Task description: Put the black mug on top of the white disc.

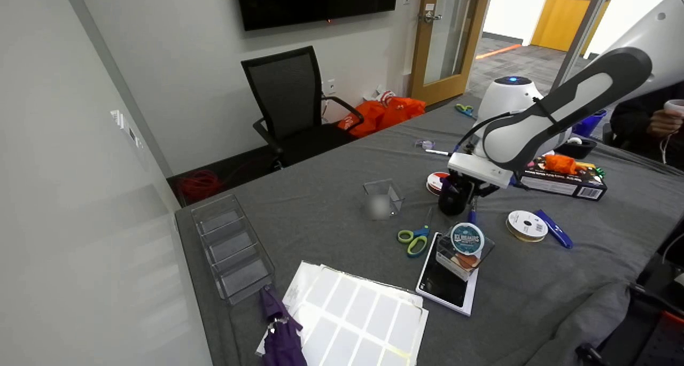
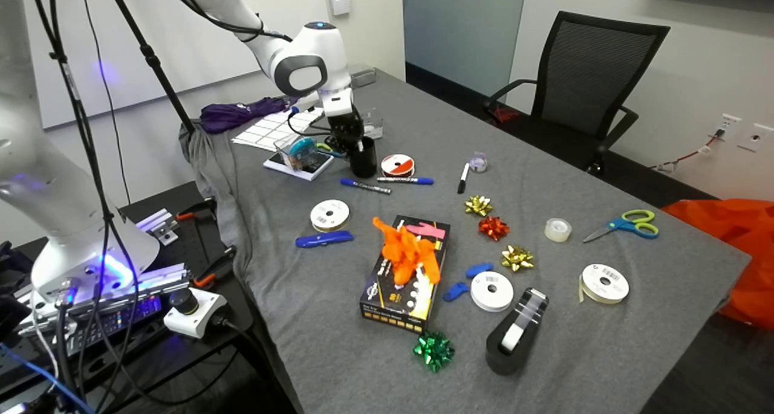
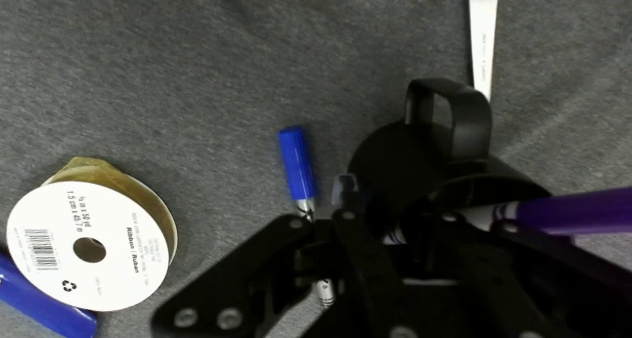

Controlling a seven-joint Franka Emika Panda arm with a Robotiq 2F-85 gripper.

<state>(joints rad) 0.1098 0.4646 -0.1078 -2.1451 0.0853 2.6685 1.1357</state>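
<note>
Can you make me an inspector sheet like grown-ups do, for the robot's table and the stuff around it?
Surface: grey cloth, wrinkled.
Black mug: right at the tool; not on the disc.
White disc: likely the spool face beside the blue item; other spools look similar.
Clutter: purple marker across the mug's mouth; green bow, scissors, tape dispenser.
Tool: close to the mug; whether it grips is unclear.
Cables: black cables hanging by the robot's base.
Surroundings: chair; person at an exterior view's edge.

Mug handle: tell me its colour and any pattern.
Black, with no pattern visible; the handle shows best in the wrist view.
</note>
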